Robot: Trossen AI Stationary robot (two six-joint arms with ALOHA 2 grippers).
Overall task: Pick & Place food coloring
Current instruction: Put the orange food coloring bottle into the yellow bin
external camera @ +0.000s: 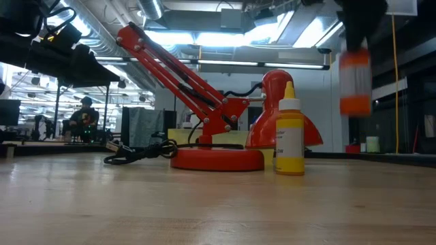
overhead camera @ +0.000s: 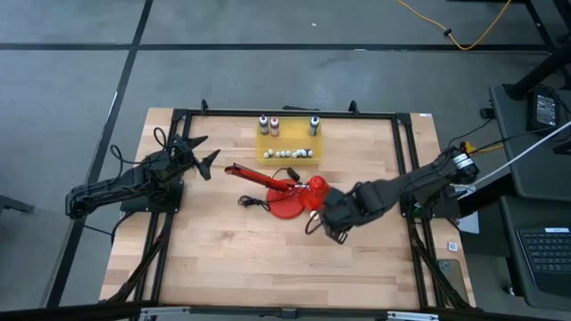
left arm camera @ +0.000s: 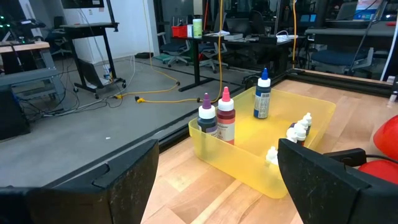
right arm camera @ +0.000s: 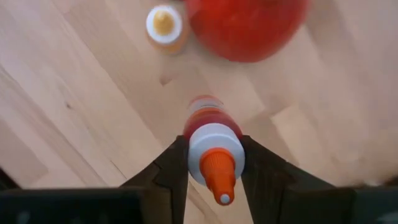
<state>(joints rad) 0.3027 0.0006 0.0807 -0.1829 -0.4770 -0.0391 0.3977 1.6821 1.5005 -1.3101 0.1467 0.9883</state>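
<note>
Near the middle of the wooden table (overhead camera: 223, 259), right by the red desk lamp (overhead camera: 287, 194), the right gripper (right arm camera: 214, 165) has its fingers clamped on the orange-red bottle (right arm camera: 214, 140), and the low view shows that bottle up off the table. Yellow bottle (external camera: 289, 129) stands upright on the wood just in front of the lamp's base. Purple bottle (left arm camera: 207, 116), dark red bottle (left arm camera: 226, 116) and blue bottle (left arm camera: 262, 94) are standing in the yellow tray (left arm camera: 249, 165) at the far edge. Left gripper (overhead camera: 202, 156) sits at the left side, fingers spread wide, holding nothing
</note>
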